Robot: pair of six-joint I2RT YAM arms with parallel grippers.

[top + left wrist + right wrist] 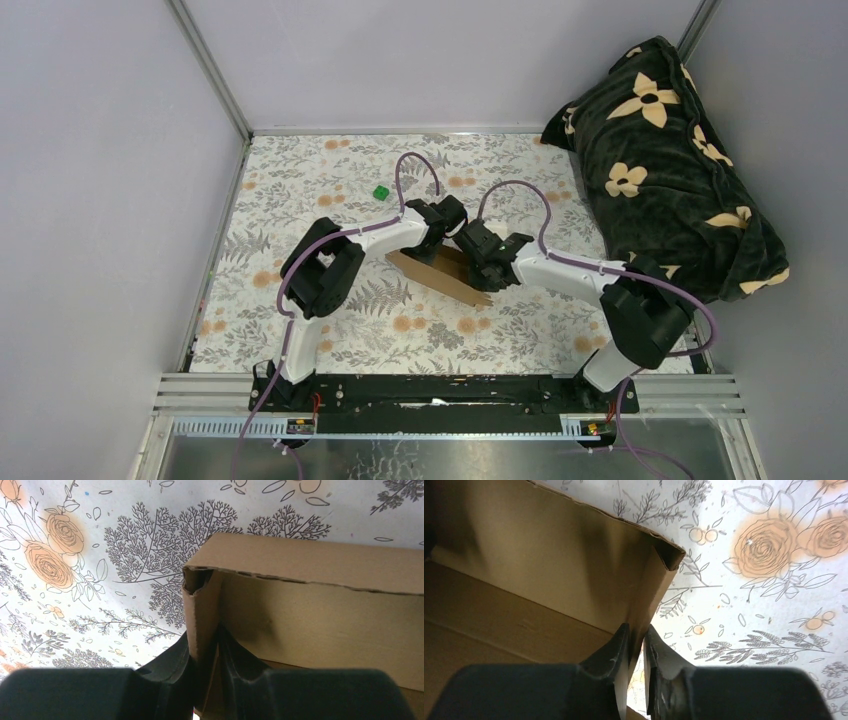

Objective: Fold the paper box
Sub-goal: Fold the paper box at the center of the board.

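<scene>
The paper box [436, 273] is plain brown cardboard, partly folded, lying on the flowered table cover between my two arms. My left gripper [443, 218] sits at its far left end. In the left wrist view the left gripper [206, 647] is shut on the upright end wall of the box [320, 605], one finger on each side. My right gripper [484, 252] is at the box's right end. In the right wrist view the right gripper [637, 645] is pinched on the thin side wall near the box's corner [574, 575]. The box floor shows at the left.
A tiny green cube [381, 192] lies on the cover behind the arms. A dark blanket with cream flowers [665, 160] is bundled at the back right. Grey walls with metal rails close in the table on three sides.
</scene>
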